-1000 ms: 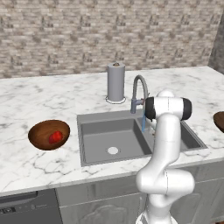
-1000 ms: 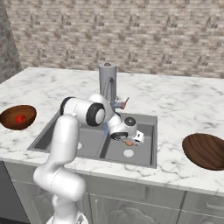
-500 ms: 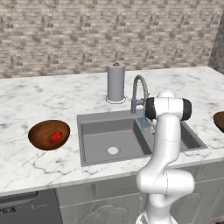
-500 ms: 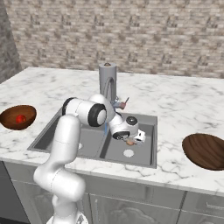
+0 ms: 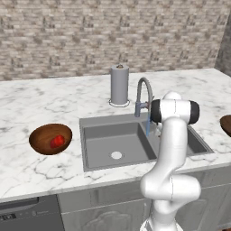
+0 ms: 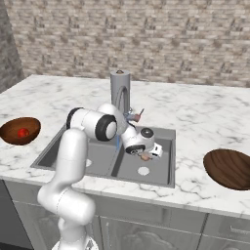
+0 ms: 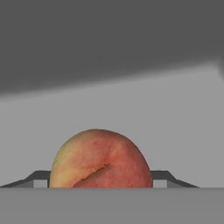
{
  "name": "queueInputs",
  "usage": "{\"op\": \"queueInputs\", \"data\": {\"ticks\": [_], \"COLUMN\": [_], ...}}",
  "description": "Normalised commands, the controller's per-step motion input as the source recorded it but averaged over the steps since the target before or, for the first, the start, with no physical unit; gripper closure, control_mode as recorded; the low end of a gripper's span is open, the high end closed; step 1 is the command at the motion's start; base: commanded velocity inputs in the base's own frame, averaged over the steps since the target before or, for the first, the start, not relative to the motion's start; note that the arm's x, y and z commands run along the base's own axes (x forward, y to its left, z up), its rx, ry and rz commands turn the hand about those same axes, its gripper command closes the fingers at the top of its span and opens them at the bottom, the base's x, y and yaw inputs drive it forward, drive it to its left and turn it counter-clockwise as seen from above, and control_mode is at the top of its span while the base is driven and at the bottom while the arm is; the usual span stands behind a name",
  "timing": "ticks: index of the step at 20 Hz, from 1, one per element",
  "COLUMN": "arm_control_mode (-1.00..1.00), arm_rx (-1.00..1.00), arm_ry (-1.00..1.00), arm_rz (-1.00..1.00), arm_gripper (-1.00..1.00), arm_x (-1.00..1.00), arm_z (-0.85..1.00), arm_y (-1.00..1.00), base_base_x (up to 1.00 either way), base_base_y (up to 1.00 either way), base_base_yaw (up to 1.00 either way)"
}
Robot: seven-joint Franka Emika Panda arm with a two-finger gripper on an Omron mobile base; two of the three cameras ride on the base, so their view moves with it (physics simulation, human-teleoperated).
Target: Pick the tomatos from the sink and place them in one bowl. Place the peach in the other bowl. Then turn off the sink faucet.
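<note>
In the right basin of the grey sink, just above the round drain, my gripper is shut on the peach. The hand view has the pinkish-orange peach between the two dark fingertips of the gripper. A red tomato lies in the wooden bowl on the left counter, which the right base view also shows as a bowl with the tomato. The other bowl sits empty on the right counter. A blue stream runs from the gooseneck faucet.
A grey upright cylinder stands on the counter behind the sink. A divider splits the sink into two basins, and the left one has a white drain. My white arm reaches down over the divider. A brick wall closes the back.
The fingers have come together from wide open onto the peach. The arm has risen slightly with the peach, and the other things have stayed where they were.
</note>
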Motion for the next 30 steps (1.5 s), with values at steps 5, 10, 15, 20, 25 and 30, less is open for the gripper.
{"op": "queueInputs", "data": {"ticks": [5, 10, 15, 20, 25, 30], "arm_control_mode": [-1.00, -1.00, -1.00, -1.00, -1.00, -1.00], "arm_rx": [0.02, 0.01, 0.00, 0.00, 0.00, 0.00], "arm_ry": [-0.05, -0.09, -0.09, 0.00, 0.00, 0.02], "arm_rz": [0.00, 0.00, 0.00, 0.00, 0.00, -0.01], "arm_gripper": [1.00, 1.00, 1.00, 1.00, 1.00, 1.00], "arm_x": [-0.32, -0.44, -0.46, -0.32, -0.29, -0.41], "arm_z": [0.73, 0.74, 0.65, 0.97, 0.96, 0.65], "arm_y": [-0.08, -0.09, -0.06, -0.02, 0.00, -0.01], "base_base_x": [0.00, 0.00, 0.00, 0.00, 0.00, 0.00], "base_base_y": [0.00, 0.00, 0.00, 0.00, 0.00, 0.00], "base_base_yaw": [0.00, 0.00, 0.00, 0.00, 0.00, 0.00]}}
